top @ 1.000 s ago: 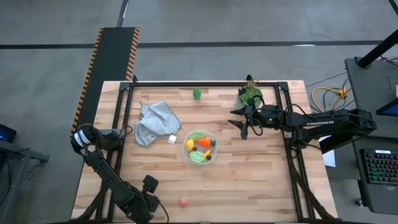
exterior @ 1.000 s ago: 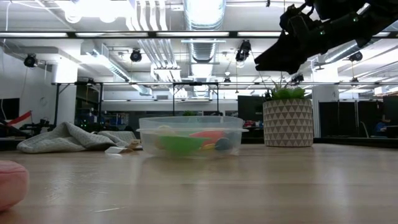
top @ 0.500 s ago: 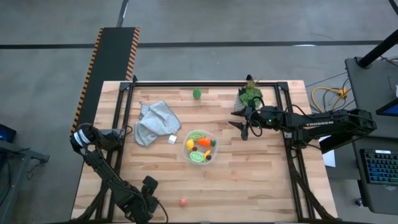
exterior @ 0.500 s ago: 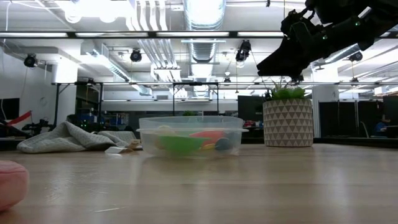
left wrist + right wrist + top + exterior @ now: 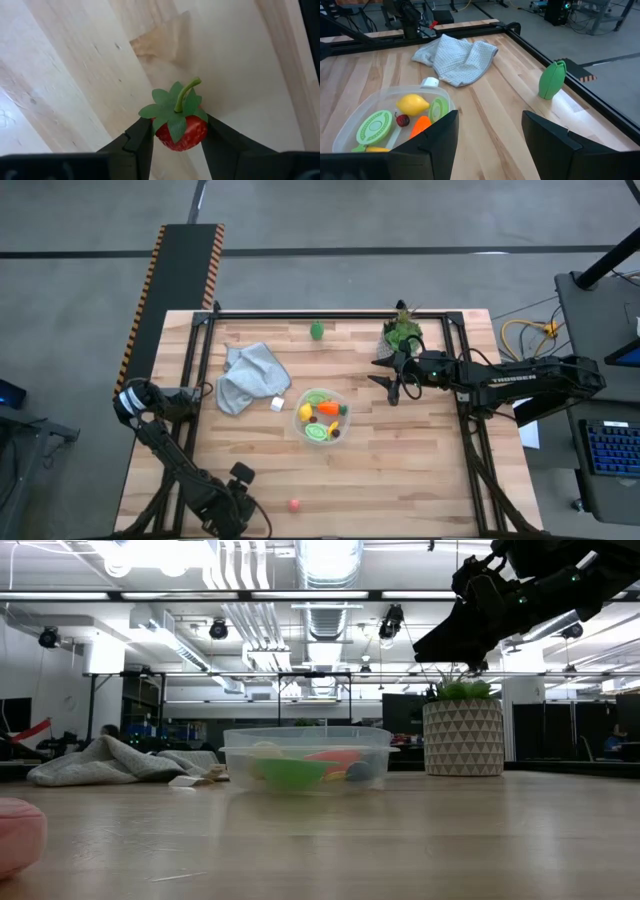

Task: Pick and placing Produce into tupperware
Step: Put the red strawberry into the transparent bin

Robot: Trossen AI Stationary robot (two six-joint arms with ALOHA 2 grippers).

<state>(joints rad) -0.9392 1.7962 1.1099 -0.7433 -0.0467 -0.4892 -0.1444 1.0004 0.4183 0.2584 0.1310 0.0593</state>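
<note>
Left tool [image 5: 176, 137] pinches the small red toy strawberry with green leaves [image 5: 178, 125]; next, carry to the clear plastic tupperware [image 5: 323, 417]. Right tool [image 5: 489, 131] hovers open, empty.

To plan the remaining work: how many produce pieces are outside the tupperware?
3: a green piece near the far edge, a pink piece near the front edge, and a strawberry between the left fingers. Others may be hidden under the arm.

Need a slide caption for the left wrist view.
Left hand closing on a red toy strawberry above the pale wooden table.
</note>
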